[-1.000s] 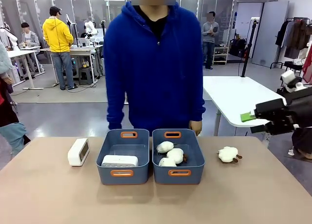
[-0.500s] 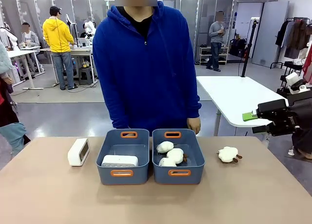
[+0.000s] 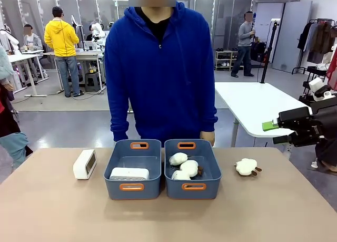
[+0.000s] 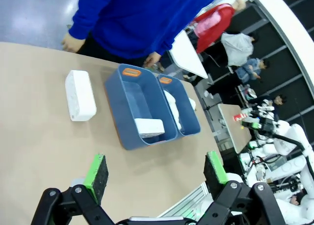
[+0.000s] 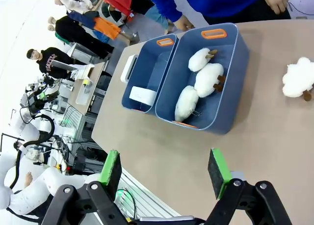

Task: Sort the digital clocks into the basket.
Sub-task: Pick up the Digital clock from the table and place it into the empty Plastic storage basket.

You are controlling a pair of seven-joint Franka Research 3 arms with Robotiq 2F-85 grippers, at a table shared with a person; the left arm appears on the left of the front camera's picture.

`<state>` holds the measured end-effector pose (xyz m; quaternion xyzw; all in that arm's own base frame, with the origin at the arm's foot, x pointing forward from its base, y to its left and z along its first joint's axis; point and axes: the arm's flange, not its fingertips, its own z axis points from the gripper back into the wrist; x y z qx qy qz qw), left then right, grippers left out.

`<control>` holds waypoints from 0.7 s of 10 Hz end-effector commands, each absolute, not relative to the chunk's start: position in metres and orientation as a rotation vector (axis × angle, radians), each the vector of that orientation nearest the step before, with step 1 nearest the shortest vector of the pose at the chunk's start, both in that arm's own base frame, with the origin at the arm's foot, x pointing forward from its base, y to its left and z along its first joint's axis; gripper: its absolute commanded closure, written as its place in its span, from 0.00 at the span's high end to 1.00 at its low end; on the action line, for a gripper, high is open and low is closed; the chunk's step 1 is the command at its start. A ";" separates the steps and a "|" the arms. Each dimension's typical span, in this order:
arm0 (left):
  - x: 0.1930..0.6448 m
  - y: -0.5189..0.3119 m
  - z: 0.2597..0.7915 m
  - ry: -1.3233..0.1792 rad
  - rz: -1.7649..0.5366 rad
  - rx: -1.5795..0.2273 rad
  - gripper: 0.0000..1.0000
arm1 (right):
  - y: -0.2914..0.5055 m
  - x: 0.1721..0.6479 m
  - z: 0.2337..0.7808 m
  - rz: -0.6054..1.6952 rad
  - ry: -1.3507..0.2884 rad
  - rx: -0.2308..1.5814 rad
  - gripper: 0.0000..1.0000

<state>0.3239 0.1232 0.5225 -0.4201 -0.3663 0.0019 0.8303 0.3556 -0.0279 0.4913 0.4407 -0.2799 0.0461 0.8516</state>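
The left gripper [image 4: 155, 168] hangs wide open and empty over the table [image 4: 39, 151]. Ahead of it and off to one side, one digital clock [image 4: 81, 95] lies on the tabletop just beside the basket [image 4: 122, 95], with nothing in between. A second clock [image 4: 149, 127] rests inside that basket. The right gripper [image 5: 165, 167] is also spread and empty. Ahead of it, the second bin [image 5: 231, 110], which holds three plush toys [image 5: 208, 79], stands to the right of the basket. A loose plush toy [image 5: 298, 78] lies off to one side.

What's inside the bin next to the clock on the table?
One white digital clock lies at that bin's near end; the remaining floor looks bare. The clock's display is hidden.
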 end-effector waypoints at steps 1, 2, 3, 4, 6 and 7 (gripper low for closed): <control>0.329 0.100 0.537 -0.686 0.083 -0.838 1.00 | -0.028 0.355 0.494 0.105 -0.588 0.928 0.90; 0.330 0.089 0.545 -0.603 0.092 -0.764 1.00 | -0.028 0.355 0.494 0.105 -0.588 0.928 0.90; 0.331 0.080 0.553 -0.532 0.049 -0.754 1.00 | -0.028 0.355 0.494 0.105 -0.588 0.928 0.90; 0.333 0.076 0.556 -0.475 0.031 -0.741 1.00 | -0.028 0.355 0.494 0.105 -0.588 0.928 0.90; 0.345 0.074 0.551 -0.427 0.041 -0.710 1.00 | -0.028 0.355 0.494 0.105 -0.588 0.928 0.90; 0.348 0.074 0.551 -0.427 0.052 -0.699 1.00 | -0.028 0.355 0.494 0.105 -0.588 0.928 0.90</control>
